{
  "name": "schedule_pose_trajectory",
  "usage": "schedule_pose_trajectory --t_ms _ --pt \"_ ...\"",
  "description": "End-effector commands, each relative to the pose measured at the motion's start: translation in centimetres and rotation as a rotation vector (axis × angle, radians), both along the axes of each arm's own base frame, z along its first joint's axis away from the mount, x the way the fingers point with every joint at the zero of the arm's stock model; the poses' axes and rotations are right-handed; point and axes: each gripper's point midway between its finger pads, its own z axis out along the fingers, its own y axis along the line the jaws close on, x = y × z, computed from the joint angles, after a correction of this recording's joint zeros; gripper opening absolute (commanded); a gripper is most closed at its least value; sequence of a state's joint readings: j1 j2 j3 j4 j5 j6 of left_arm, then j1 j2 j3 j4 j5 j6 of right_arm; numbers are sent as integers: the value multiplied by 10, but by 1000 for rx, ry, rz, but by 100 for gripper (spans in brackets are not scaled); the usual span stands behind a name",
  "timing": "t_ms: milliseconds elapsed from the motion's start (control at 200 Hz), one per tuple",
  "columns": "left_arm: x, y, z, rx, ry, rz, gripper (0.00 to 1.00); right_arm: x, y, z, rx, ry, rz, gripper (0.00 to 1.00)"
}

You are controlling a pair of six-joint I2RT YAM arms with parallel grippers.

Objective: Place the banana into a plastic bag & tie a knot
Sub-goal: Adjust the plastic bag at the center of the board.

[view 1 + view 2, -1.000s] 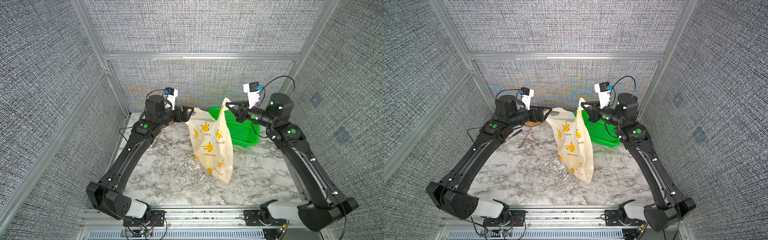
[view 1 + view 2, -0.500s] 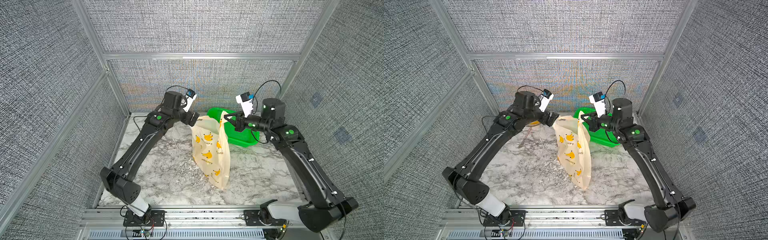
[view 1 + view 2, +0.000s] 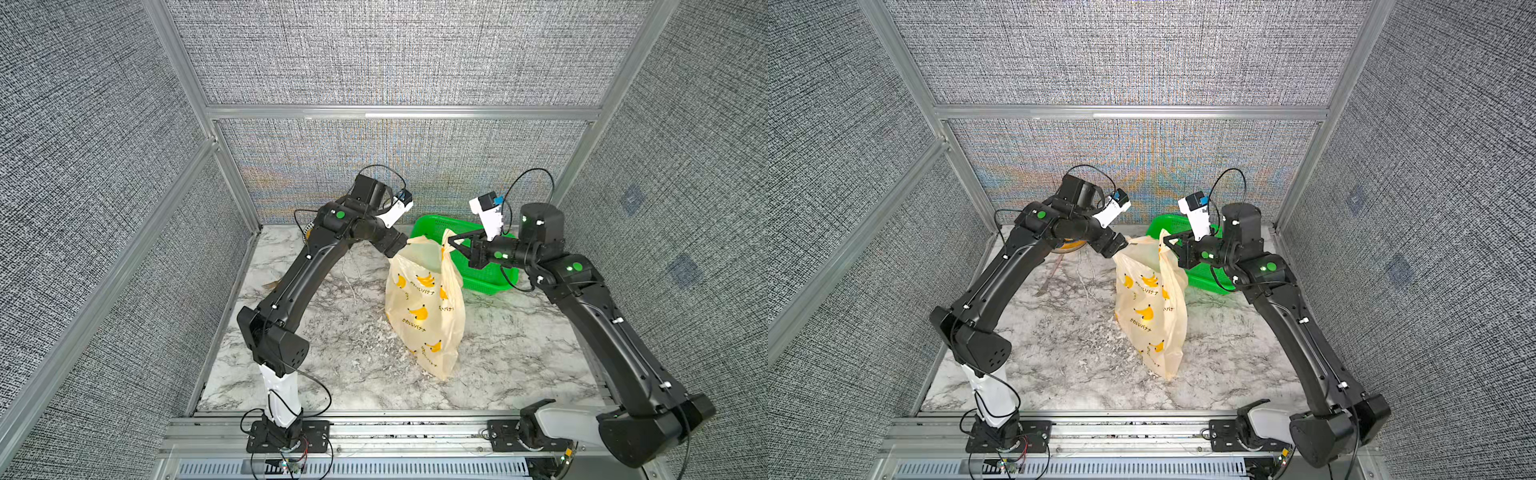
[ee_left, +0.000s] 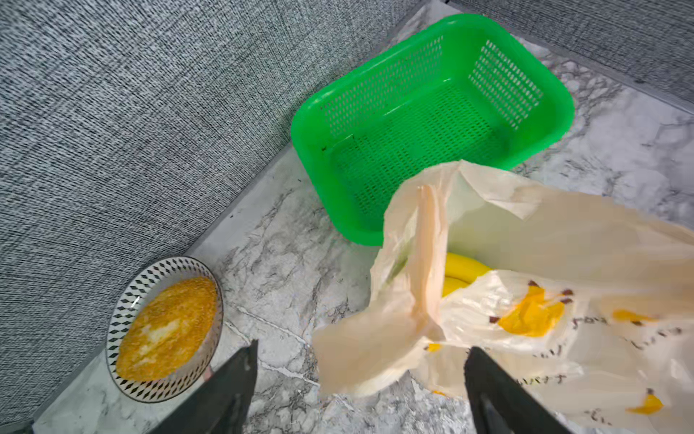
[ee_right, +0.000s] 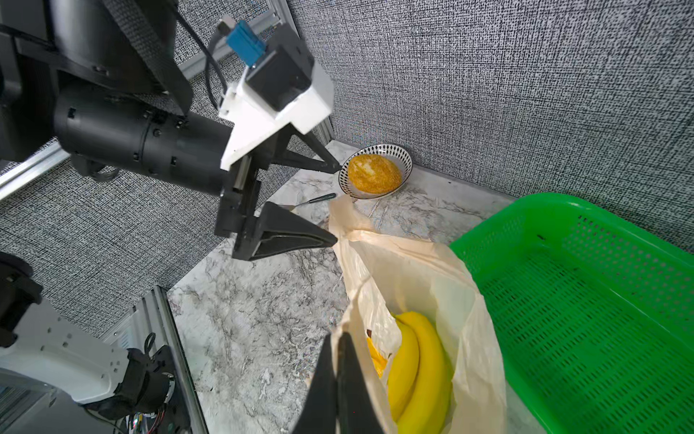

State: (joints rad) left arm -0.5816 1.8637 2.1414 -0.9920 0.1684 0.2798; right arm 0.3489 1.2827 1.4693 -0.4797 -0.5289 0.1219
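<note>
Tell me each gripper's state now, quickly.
Left gripper: open, holding nothing.
Right gripper: shut on a handle of the bag.

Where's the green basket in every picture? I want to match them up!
In a top view: the green basket sits at the back, behind the plastic bag.
In a top view: the basket, behind the bag.
Left wrist: the basket, empty, lies beyond the bag's open mouth.
Right wrist: the basket is beside the bag.
Shared landmark: the plastic bag.
</note>
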Motion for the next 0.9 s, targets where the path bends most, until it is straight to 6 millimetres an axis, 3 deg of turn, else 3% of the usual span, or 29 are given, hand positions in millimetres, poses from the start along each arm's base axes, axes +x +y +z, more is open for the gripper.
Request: schedule_pose_trajectory --t_ms 0,195,606,896 --pt "-8 -9 3 -46 8 -39 88 -1 0 3 -3 -27 3 0" --pt "-3 -20 -12 64 -48 -38 83 -1 -1 3 -2 -28 2 0" --pt "13 -38 -16 203 -210 -16 63 -5 -3 1 -5 -29 5 0" --pt "19 -57 -11 216 -302 -28 62 -8 -4 0 -5 -29 6 0"
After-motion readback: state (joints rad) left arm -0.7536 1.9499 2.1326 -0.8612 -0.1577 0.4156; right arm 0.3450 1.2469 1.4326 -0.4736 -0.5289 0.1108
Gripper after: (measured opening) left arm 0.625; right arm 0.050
